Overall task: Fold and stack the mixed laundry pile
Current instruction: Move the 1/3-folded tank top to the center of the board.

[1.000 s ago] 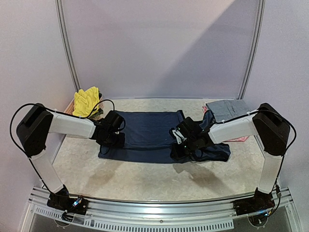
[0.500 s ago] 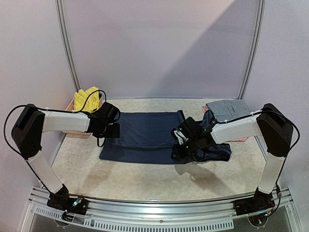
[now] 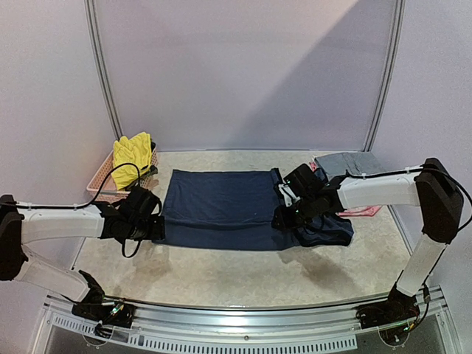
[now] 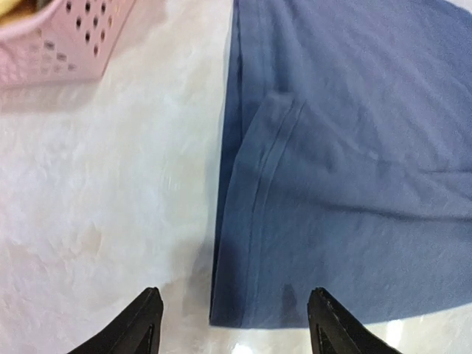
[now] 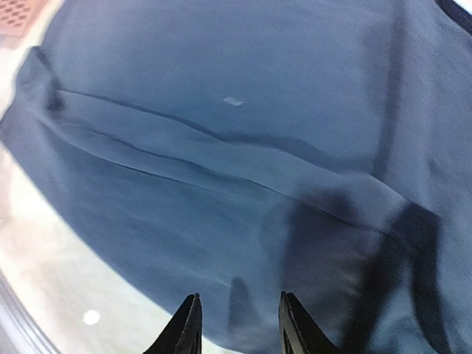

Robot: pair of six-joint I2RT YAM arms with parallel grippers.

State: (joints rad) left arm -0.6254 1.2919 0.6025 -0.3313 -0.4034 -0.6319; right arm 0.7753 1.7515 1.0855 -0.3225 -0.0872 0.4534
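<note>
I read the navy blue top [image 3: 217, 206] as soft, matt cloth. The pink basket [image 4: 66, 44] looks plastic, and my desk [image 4: 96, 221] looks like smooth, slightly glossy stone.

One basket [image 3: 101, 183], two arms [image 3: 59, 223], four garments [image 3: 217, 203]

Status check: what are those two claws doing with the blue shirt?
Left gripper open, empty, at near-left corner of navy top. Right gripper open over its right side. Cloth mostly flat. Nothing blocking.
</note>
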